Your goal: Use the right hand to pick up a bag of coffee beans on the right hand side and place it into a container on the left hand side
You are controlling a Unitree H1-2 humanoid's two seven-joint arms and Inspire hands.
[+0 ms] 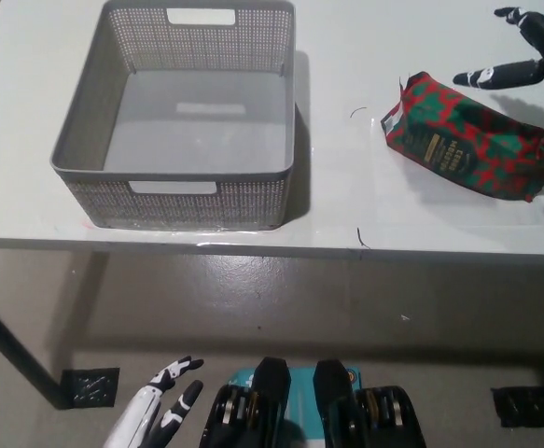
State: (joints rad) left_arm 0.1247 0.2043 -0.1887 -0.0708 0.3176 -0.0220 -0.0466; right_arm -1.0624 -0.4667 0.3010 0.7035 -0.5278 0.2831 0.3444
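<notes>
- Right hand (533,51), fingers spread wide, hovers empty just beyond the coffee bag (467,138).
- Grey container (189,117) sits well left of it.
- Left hand (160,415) hangs low, open.

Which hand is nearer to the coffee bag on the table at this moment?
The right hand. It hovers open just above and behind the coffee bag, near its far right end, not touching it. The left hand hangs below the table edge, far from the bag.

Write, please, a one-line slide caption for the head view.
Open right hand hovers beside the coffee bag on the table; grey basket empty; left hand low.
</notes>
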